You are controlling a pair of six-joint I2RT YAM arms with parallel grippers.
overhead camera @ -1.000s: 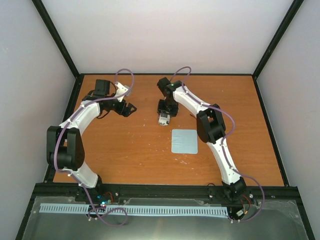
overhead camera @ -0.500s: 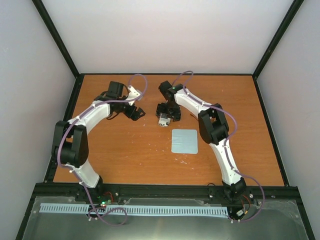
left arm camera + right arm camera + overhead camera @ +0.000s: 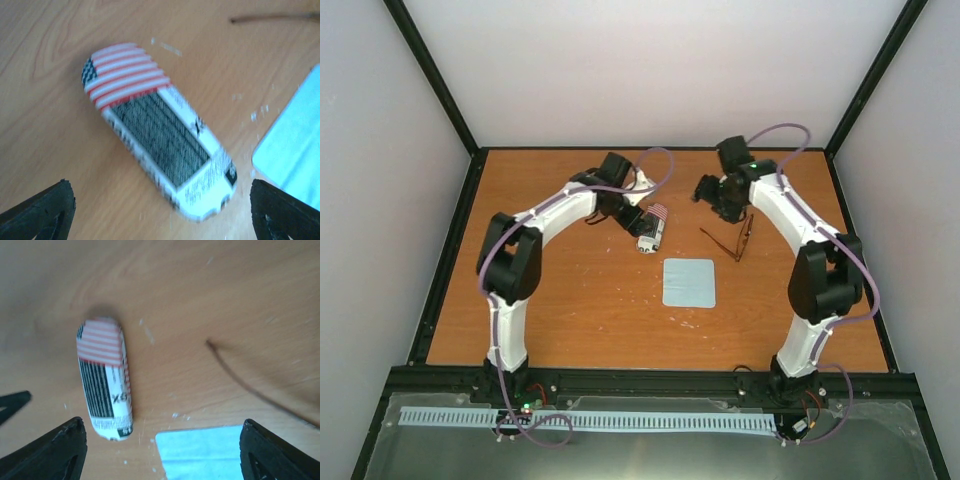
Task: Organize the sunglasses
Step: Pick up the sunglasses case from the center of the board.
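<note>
- Sunglasses are seen unfolded on the table, just beyond the light blue cloth.
- Judged light and fragile; the bridge is best gripped, sparing the lenses.
- Left tool, over the flag-patterned case, and right tool are spread, empty.

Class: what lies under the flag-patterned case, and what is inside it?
Under the case only the wooden table shows. It is shut, so its inside is hidden. The sunglasses lie apart on the table, outside it.

Bare gap between case and sunglasses, cloth on near side
</note>
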